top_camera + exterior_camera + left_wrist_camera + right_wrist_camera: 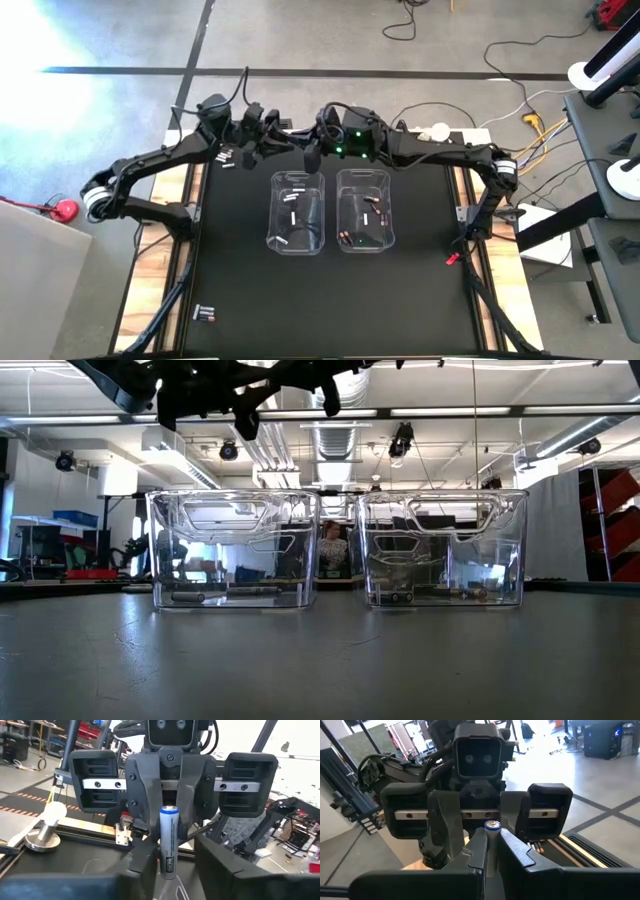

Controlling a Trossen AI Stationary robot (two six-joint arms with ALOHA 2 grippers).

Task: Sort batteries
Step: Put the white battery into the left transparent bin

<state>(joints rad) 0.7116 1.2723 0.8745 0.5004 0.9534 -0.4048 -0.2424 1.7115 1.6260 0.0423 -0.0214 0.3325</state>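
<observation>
— Sorting's partway: white batteries [292,206] lie in the left bin [297,240], dark ones [366,211] in the right bin [365,242].

— And left?

— The right gripper [489,851] pinches one battery [492,826] above the bins; the left gripper [167,870] brackets it, grip unclear. Strays [205,314] remain.

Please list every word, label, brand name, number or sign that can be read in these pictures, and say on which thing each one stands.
No text can be read in any view.
The battery between the two hands has a blue and white wrapper; any print on it is too blurred to read.
The two clear bins show no label.
The batteries at the table's near left corner are too small to read.
</observation>
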